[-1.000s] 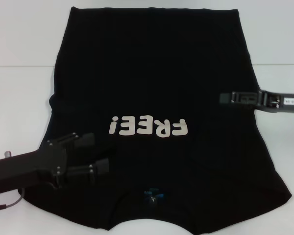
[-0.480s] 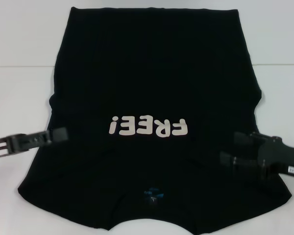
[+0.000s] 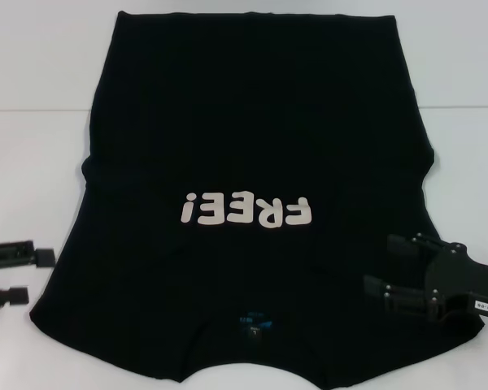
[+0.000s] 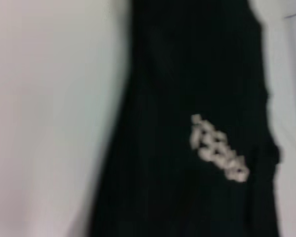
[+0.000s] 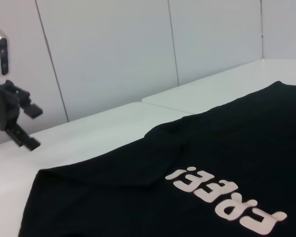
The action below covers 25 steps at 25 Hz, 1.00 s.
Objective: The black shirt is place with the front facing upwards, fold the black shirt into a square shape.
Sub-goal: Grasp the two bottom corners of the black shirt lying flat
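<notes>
Head cam: big black cloth T-shirt (image 3: 252, 162) with off-white "FREE!" print lies flat, face up, on the white bench (image 3: 32, 146). Right pincer (image 3: 386, 268) gapes open over its right sleeve, holding nothing. Left pincer (image 3: 32, 276) sits open beside the left sleeve, empty. Left wrist: blurry shirt. Right wrist: shirt, with the left pincer beyond it.

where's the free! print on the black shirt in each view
Head view: FREE! print at mid-shirt, reading upside down.
Left wrist view: blurred pale patch, right of centre.
Right wrist view: lower right, upside down.
Shared landmark: the black shirt around it; the left end effector shows in the head and right wrist views.
</notes>
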Each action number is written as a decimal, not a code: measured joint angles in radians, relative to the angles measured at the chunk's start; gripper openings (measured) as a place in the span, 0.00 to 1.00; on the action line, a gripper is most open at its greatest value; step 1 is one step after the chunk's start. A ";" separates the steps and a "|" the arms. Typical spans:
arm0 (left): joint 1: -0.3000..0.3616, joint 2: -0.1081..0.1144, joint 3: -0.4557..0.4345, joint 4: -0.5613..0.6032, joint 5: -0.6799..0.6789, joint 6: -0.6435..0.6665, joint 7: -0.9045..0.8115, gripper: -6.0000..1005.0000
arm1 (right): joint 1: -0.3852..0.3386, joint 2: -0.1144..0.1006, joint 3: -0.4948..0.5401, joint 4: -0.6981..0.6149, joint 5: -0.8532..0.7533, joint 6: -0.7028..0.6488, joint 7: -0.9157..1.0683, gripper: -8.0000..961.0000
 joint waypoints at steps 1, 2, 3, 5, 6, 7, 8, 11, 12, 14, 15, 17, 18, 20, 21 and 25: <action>-0.006 0.000 0.001 0.004 0.033 -0.003 -0.017 0.93 | 0.001 0.000 0.001 0.003 0.000 0.004 -0.002 0.94; -0.016 -0.001 0.003 0.004 0.064 -0.007 -0.027 0.93 | 0.001 0.000 0.001 0.006 0.000 0.008 -0.003 0.94; -0.026 -0.003 0.003 0.003 0.091 -0.014 -0.034 0.93 | 0.002 0.000 0.001 0.008 0.000 0.011 -0.003 0.94; -0.040 -0.008 0.004 -0.005 0.129 -0.028 -0.044 0.93 | 0.002 0.000 0.001 0.010 0.000 0.016 -0.003 0.94; -0.045 -0.009 0.004 -0.011 0.137 -0.034 -0.047 0.93 | 0.002 0.000 0.001 0.010 0.000 0.016 -0.003 0.94; -0.050 -0.010 0.004 -0.025 0.142 -0.046 -0.050 0.93 | 0.002 0.000 0.001 0.010 0.000 0.017 -0.004 0.94; -0.052 -0.010 0.005 -0.031 0.142 -0.053 -0.050 0.93 | 0.001 0.000 0.001 0.010 0.000 0.017 -0.004 0.94; -0.054 -0.003 0.007 -0.056 0.143 -0.079 -0.054 0.93 | -0.001 0.000 0.001 0.010 0.000 0.017 -0.004 0.94; -0.054 0.000 0.007 -0.062 0.144 -0.085 -0.054 0.93 | -0.001 0.000 0.001 0.010 0.000 0.017 -0.004 0.94; -0.052 0.003 0.007 -0.070 0.145 -0.097 -0.055 0.93 | -0.001 0.000 0.001 0.010 0.000 0.017 -0.004 0.94; -0.050 0.004 0.007 -0.070 0.147 -0.102 -0.055 0.93 | -0.001 0.000 0.001 0.010 0.000 0.017 -0.004 0.94; -0.048 0.005 0.006 -0.071 0.158 -0.111 -0.056 0.92 | -0.001 0.000 0.001 0.010 0.000 0.017 -0.005 0.94; -0.048 0.005 0.004 -0.073 0.164 -0.115 -0.056 0.92 | -0.001 0.000 0.001 0.010 0.000 0.017 -0.005 0.94; -0.048 0.005 0.003 -0.075 0.169 -0.118 -0.056 0.92 | -0.001 0.000 0.001 0.010 0.000 0.017 -0.005 0.94; -0.049 0.001 0.002 -0.080 0.171 -0.122 -0.054 0.92 | -0.001 0.000 0.001 0.010 0.000 0.018 -0.005 0.94; -0.054 -0.003 0.001 -0.084 0.172 -0.127 -0.053 0.92 | 0.001 0.000 0.001 0.010 0.000 0.020 -0.005 0.94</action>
